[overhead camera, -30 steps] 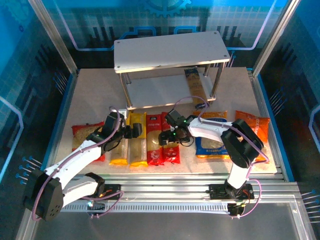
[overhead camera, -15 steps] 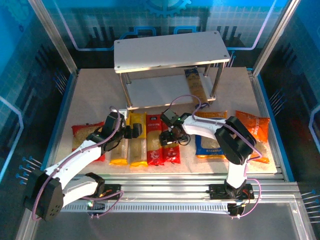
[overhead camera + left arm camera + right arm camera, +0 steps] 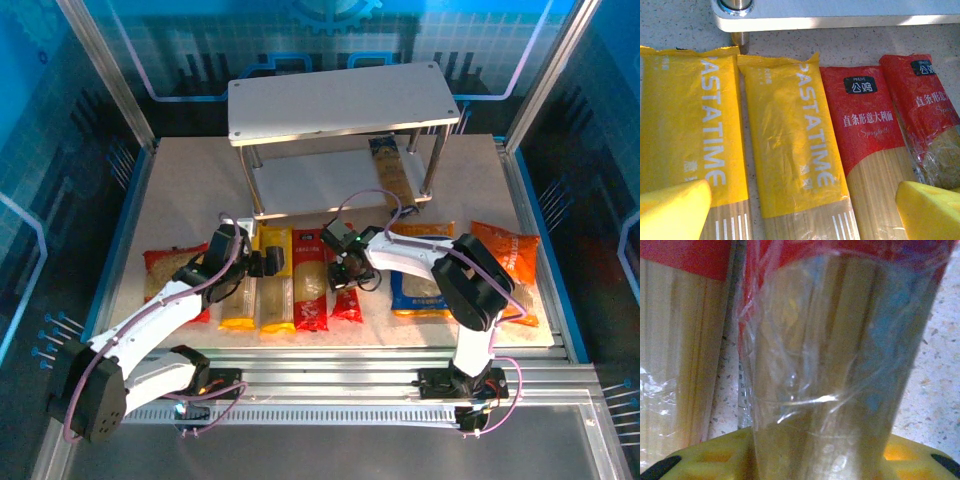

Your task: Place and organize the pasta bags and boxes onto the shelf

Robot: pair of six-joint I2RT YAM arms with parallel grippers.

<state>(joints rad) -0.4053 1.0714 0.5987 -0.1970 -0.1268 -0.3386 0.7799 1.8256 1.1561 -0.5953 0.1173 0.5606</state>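
My right gripper (image 3: pixel 345 268) is shut on the right-hand red pasta box (image 3: pixel 347 298); its clear window (image 3: pixel 835 365) fills the gap between the yellow fingers (image 3: pixel 705 457). Beside it lie another red box (image 3: pixel 310 285) and two yellow boxes (image 3: pixel 276 285) (image 3: pixel 237 290). My left gripper (image 3: pixel 262 262) hovers open over the inner yellow box (image 3: pixel 790 135), its fingertips (image 3: pixel 675 210) wide apart. A tan pack (image 3: pixel 390 175) lies on the lower board of the shelf (image 3: pixel 340 100). Three bags rest on the table: red (image 3: pixel 165 265), blue (image 3: pixel 425 280) and orange (image 3: pixel 510 260).
The shelf's front edge (image 3: pixel 840 20) and a metal leg (image 3: pixel 740 37) stand just beyond the row of boxes. Aluminium frame posts (image 3: pixel 110 70) and blue walls enclose the table. A rail (image 3: pixel 330 365) runs along the near edge.
My right gripper has closed round the right-hand red box, which now looks narrower and slightly shifted. The left arm has not moved.
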